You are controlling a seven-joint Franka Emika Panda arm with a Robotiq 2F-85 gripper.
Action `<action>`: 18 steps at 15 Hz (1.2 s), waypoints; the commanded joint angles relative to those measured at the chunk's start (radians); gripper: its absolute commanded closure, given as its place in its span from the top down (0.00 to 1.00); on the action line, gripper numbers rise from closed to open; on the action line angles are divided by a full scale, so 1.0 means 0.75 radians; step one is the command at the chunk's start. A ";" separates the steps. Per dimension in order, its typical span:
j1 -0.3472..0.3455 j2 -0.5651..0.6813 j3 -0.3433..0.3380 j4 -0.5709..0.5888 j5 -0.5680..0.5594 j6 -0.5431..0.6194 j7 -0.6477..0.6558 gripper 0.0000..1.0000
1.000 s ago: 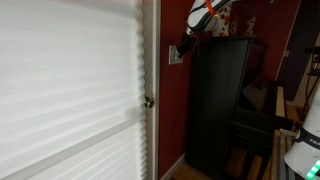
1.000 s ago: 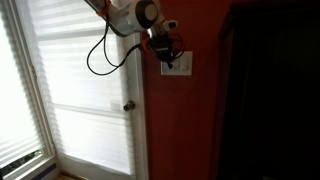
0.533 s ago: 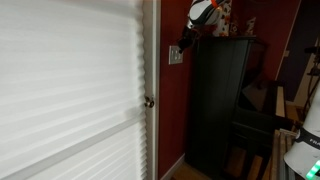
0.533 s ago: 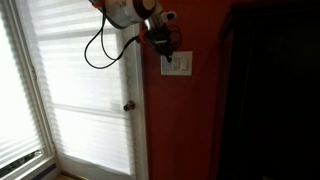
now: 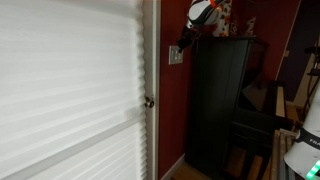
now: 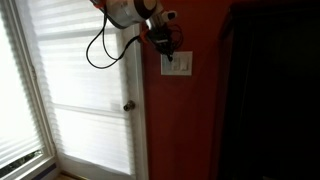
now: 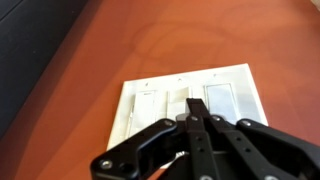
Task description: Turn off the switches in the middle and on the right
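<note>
Off-white squarish wall plate (image 7: pixel 185 78) is mounted on the dark red painted wall (image 7: pixel 150 40), just beside the white door frame (image 6: pixel 139 120). In both exterior views the plate (image 5: pixel 176 56) (image 6: pixel 177 65) sits above the round metal doorknob (image 5: pixel 149 101) (image 6: pixel 128 106) and well apart from it.

Three pale rocker switches (image 7: pixel 177 98) sit side by side in the plate: left switch (image 7: pixel 148 107), middle switch, right switch (image 7: pixel 215 95).

Black two-finger claw (image 7: pixel 192 118) is closed, its fingers (image 7: pixel 215 135) pressed together to one point with nothing between them. In the wrist view the tip lies over the middle switch; actual contact cannot be told. In an exterior view the claw (image 6: pixel 167 50) is up against the plate's upper left part, with a black cable (image 6: pixel 98 50) looping down from the white arm (image 6: pixel 128 10).

Tall black cabinet (image 5: pixel 220 100) stands near the plate on the side away from the door. White pleated blind (image 5: pixel 70 90) covers the door glass.
</note>
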 commanded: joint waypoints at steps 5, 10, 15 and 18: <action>-0.013 0.069 0.001 0.057 0.034 0.079 -0.034 0.04; -0.015 0.098 0.005 0.078 0.048 0.098 -0.048 0.04; -0.021 0.105 0.028 0.077 0.168 0.116 -0.131 0.04; -0.029 0.116 0.043 0.081 0.249 0.149 -0.221 0.04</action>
